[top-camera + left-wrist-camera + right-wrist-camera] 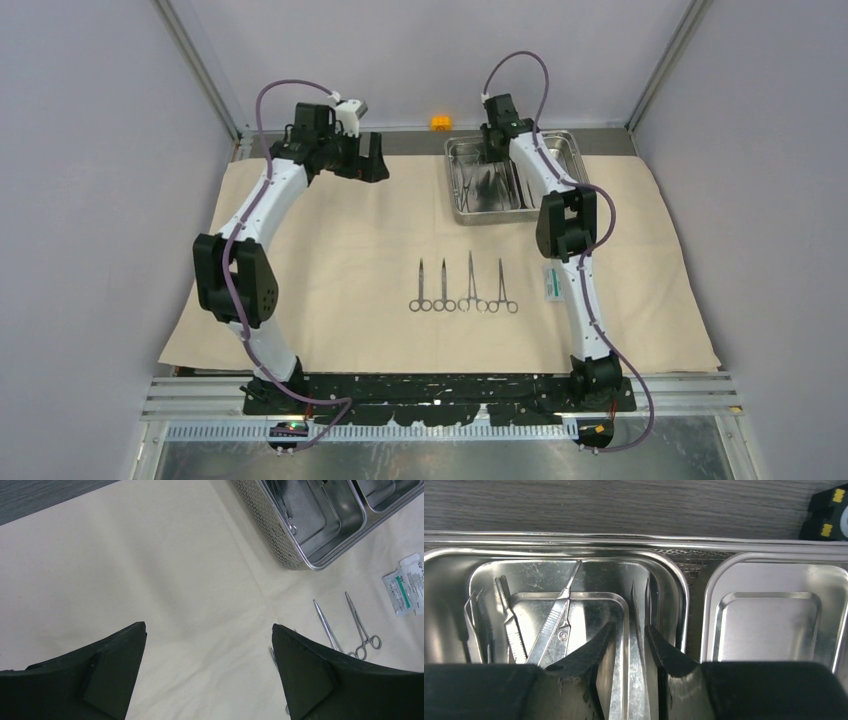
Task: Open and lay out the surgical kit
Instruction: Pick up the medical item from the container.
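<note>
The beige cloth (330, 300) (175, 570) lies spread flat. Several ring-handled clamps (460, 287) (362, 625) lie in a row at its middle, with white and teal packets (552, 283) (407, 585) to their right. The steel tray (515, 217) (624, 539) stands at the back. My right gripper (497, 150) (629, 626) reaches into its left compartment, its fingers still open on either side of flat steel tweezers (636, 670). Beside them lie a straight handle (555, 625) and more slim tools (474, 625). The right compartment is bare. My left gripper (370, 160) (208, 626) hangs open above the cloth's back left, holding nothing.
A small orange block (439, 122) sits on the grey strip behind the tray. A black gadget with yellow marks (829, 512) shows at the top right of the right wrist view. Walls close in the table on both sides.
</note>
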### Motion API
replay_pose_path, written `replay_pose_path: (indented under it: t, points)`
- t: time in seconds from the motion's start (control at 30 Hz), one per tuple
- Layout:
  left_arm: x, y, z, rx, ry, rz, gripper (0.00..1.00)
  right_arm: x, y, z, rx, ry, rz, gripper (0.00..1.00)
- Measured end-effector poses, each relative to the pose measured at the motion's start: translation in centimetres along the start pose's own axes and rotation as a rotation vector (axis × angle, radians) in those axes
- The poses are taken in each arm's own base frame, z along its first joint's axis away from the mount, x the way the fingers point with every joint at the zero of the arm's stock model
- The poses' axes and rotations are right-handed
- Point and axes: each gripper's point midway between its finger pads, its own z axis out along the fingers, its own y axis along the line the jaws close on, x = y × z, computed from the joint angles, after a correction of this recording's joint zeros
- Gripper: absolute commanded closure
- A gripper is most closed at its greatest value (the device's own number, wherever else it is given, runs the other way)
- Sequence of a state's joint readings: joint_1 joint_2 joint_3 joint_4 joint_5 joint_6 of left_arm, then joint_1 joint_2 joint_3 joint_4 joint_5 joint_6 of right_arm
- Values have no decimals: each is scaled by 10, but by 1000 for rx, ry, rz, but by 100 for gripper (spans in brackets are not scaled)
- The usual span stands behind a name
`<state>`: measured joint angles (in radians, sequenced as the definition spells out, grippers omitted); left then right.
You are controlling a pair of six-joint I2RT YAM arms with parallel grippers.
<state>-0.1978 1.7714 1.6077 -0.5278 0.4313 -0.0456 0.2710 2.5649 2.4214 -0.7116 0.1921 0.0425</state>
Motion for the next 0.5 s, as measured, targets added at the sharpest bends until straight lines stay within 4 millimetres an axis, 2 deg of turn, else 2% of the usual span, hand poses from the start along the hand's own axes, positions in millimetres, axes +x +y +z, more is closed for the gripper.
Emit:
replay_pose_path:
  t: [0.23, 0.5]
  points:
    - [1, -3, 1, 18, 2, -1, 0, 13, 1, 16, 9, 35, -20, 71]
    - [0, -5, 1, 34, -1, 0, 0, 12, -4, 18, 35, 32, -28, 73]
